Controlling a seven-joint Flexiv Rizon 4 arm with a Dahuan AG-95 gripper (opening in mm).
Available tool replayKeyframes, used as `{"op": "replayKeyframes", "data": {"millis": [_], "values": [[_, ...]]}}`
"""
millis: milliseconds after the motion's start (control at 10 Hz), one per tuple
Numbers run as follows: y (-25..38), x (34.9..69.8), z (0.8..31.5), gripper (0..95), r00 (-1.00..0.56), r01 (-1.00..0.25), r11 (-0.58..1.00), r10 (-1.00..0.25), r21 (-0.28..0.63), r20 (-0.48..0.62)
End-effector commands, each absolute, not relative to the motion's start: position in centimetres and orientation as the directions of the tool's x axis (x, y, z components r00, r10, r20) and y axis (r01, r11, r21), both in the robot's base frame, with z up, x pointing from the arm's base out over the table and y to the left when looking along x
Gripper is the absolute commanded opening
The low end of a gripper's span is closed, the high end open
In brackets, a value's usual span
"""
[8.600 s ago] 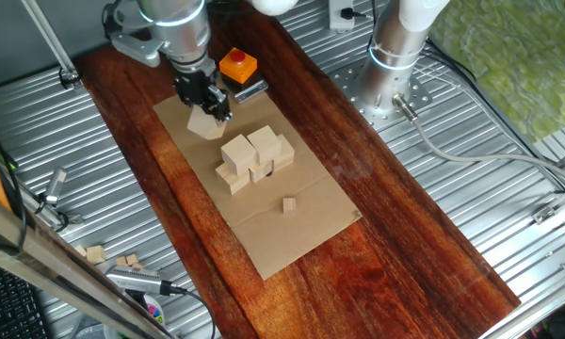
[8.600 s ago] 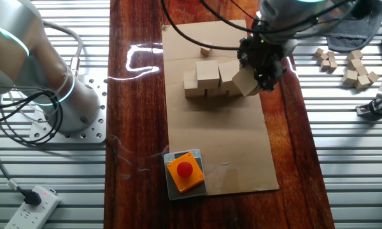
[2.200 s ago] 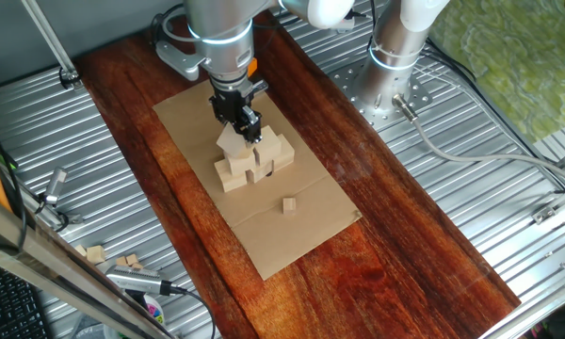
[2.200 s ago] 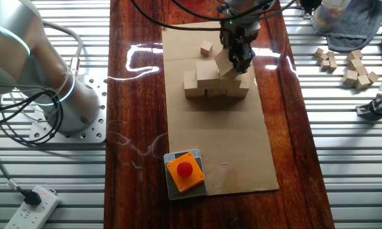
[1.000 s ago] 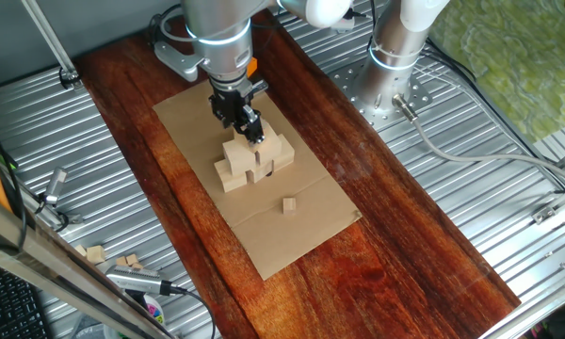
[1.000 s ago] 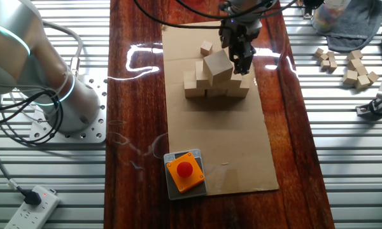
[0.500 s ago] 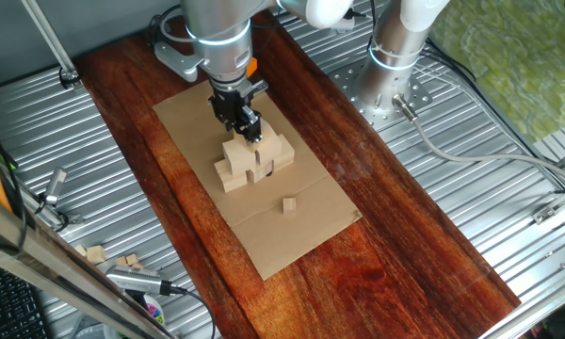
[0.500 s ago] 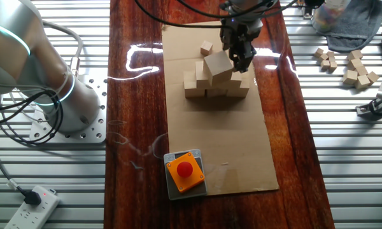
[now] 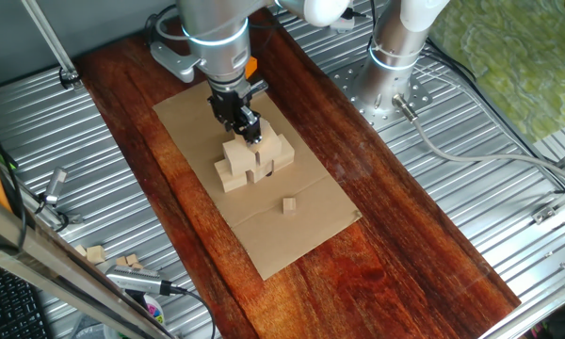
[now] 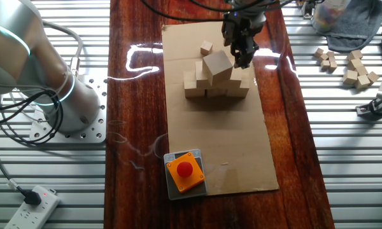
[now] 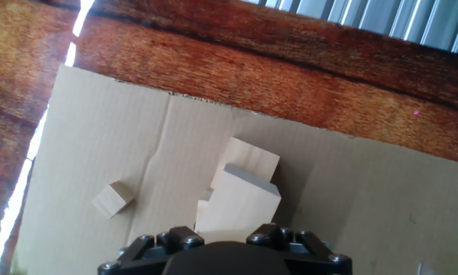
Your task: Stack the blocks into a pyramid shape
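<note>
Hand view shows no writing; gripper [image 10: 240, 54] spread open above stacked blocks [image 10: 215, 77].

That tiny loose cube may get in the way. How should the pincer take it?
Straight from above, closing on two opposite side faces of the tiny cube. It lies flat and alone on the cardboard, apart from the stacked blocks, so every side looks free.
</note>
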State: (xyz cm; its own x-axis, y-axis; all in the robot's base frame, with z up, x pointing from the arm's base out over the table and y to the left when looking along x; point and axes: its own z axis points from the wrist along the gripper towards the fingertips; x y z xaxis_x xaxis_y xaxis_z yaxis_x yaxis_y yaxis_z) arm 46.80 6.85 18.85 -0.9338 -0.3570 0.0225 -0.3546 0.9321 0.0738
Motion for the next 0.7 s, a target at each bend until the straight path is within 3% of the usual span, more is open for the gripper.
{"op": "replayKeyframes", "data": {"millis": [100,400,500,600,700], "values": [[6.8,46.7,18.8,57.0,-0.933,-0.356,0.932,-0.358,0.07,0.018],[6.8,46.9,19.1,57.0,-0.931,-0.362,0.93,-0.364,0.07,0.017],[6.7,47.3,19.6,38.0,-0.932,-0.36,0.931,-0.362,0.063,0.023],[6.6,47.5,19.7,38.0,-0.931,-0.361,0.931,-0.363,0.058,0.025],[6.2,48.0,20.3,0.0,-0.929,-0.368,0.928,-0.369,0.053,0.025]]}}
